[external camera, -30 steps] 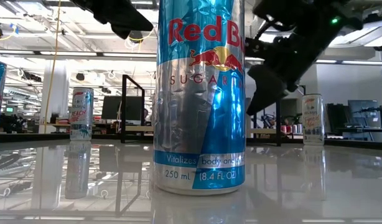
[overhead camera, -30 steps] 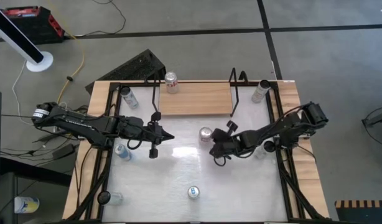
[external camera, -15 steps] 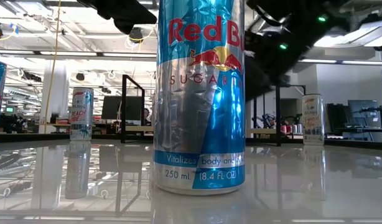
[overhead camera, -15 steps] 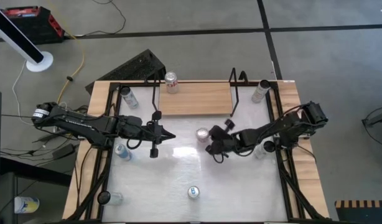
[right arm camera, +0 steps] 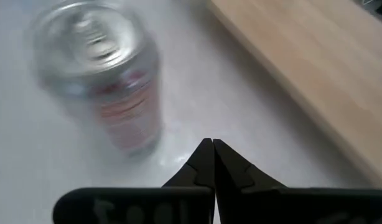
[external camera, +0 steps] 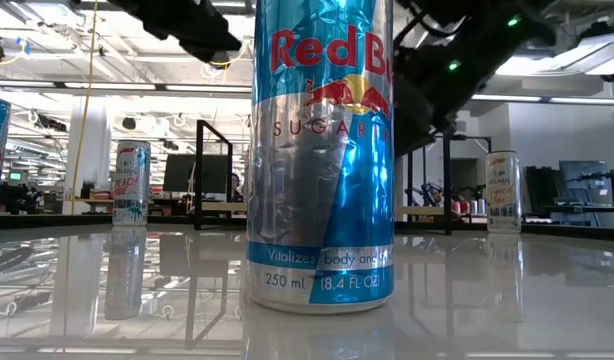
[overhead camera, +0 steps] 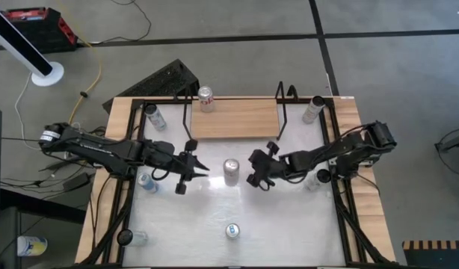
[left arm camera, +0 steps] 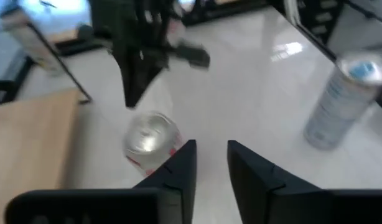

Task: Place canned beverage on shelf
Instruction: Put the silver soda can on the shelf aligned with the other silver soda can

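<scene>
A silver can with red print [overhead camera: 230, 171] stands on the white tabletop between my two grippers, in front of the shelf [overhead camera: 235, 118], a light-wood board with black end rails. It also shows in the left wrist view [left arm camera: 150, 140] and in the right wrist view [right arm camera: 105, 81]. My left gripper [overhead camera: 202, 167] is open and empty just left of the can, pointing at it [left arm camera: 211, 163]. My right gripper [overhead camera: 251, 169] is shut just right of the can, with a strip of bare table between its fingertips [right arm camera: 209, 147] and the can. A red-and-white can [overhead camera: 206, 98] stands at the shelf's far left edge.
Other cans stand around the table: far left [overhead camera: 155, 116], far right [overhead camera: 313, 109], left [overhead camera: 147, 181], right [overhead camera: 316, 179], near left [overhead camera: 137, 237], and a blue Red Bull can near the front [overhead camera: 232, 230], which fills the low view [external camera: 322, 150]. Black frame rails [overhead camera: 336, 149] line the sides.
The silver can has slid toward the table's left and a little nearer, from beside my right gripper to midway between the two grippers. My right gripper has moved toward the left behind it. My left gripper has stayed nearly in place.
</scene>
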You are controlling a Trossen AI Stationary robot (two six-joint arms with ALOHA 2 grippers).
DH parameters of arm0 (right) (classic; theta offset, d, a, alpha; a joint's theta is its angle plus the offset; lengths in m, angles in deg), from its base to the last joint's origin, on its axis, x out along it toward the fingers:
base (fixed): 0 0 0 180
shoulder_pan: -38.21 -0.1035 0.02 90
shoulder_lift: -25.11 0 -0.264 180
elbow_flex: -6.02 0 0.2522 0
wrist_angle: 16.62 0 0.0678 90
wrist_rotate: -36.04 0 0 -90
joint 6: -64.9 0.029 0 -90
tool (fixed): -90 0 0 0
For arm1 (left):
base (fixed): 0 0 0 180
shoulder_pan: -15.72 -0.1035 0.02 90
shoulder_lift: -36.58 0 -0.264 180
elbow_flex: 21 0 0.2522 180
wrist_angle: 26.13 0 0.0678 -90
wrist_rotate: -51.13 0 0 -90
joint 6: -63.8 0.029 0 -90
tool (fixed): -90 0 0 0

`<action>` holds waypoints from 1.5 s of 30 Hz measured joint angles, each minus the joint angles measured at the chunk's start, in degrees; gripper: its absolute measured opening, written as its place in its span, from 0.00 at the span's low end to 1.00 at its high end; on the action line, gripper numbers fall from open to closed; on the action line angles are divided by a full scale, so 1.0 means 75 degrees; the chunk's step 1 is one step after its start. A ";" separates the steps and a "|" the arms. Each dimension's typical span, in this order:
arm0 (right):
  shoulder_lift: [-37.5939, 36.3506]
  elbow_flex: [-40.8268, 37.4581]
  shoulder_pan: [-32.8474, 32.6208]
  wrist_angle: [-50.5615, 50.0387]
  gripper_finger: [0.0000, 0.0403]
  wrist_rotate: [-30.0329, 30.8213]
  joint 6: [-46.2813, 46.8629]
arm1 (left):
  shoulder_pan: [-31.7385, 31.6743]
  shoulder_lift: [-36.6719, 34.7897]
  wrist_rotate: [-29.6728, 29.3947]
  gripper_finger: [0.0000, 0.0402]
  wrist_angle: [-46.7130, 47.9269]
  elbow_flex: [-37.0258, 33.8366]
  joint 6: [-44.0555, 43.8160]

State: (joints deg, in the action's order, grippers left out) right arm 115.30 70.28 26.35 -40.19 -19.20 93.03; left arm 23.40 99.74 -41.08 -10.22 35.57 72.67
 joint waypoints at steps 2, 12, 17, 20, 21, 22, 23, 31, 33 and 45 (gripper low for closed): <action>-0.0020 -0.0003 -0.0325 -0.0079 0.05 0.0004 0.0185 | 0.0000 0.0124 0.0165 0.26 -0.0042 0.0000 0.0058; -0.0035 -0.0003 -0.1776 -0.0087 0.05 0.0944 0.1089 | -0.0344 0.1665 0.0253 0.61 -0.1619 0.0078 0.0458; -0.0035 -0.0003 -0.2108 -0.0122 0.05 0.0963 0.1254 | -0.0738 0.2454 0.0268 0.74 -0.1782 0.0554 0.0307; -0.0035 -0.0003 -0.2193 -0.0123 0.05 0.0966 0.1255 | -0.1024 0.2845 0.0284 0.79 -0.1778 0.0866 0.0267; -0.0035 -0.0003 -0.2217 -0.0124 0.05 0.0966 0.1259 | -0.1121 0.2947 0.0386 0.80 -0.1755 0.0945 0.0265; -0.0035 -0.0003 -0.2230 -0.0124 0.05 0.0969 0.1268 | -0.1235 0.3049 0.0542 0.80 -0.1769 0.1031 0.0262; -0.0035 -0.0003 -0.2227 -0.0128 0.05 0.0969 0.1268 | -0.1342 0.3152 0.0732 0.81 -0.1804 0.1119 0.0237; -0.0034 -0.0003 -0.2230 -0.0221 0.05 0.0963 0.1273 | -0.1884 0.3925 0.1901 0.82 -0.1949 0.1320 0.0120; -0.0032 -0.0003 -0.2230 -0.0238 0.05 0.0963 0.1274 | -0.1940 0.4064 0.1927 0.82 -0.2068 0.1320 0.0097; -0.0029 -0.0003 -0.2224 -0.0238 0.05 0.0960 0.1267 | -0.1947 0.4205 0.2194 0.80 -0.1956 0.1320 0.0004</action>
State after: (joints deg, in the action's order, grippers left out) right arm 115.08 70.26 9.67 -41.98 -12.00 102.54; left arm 8.80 131.28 -24.62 -24.88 45.47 72.70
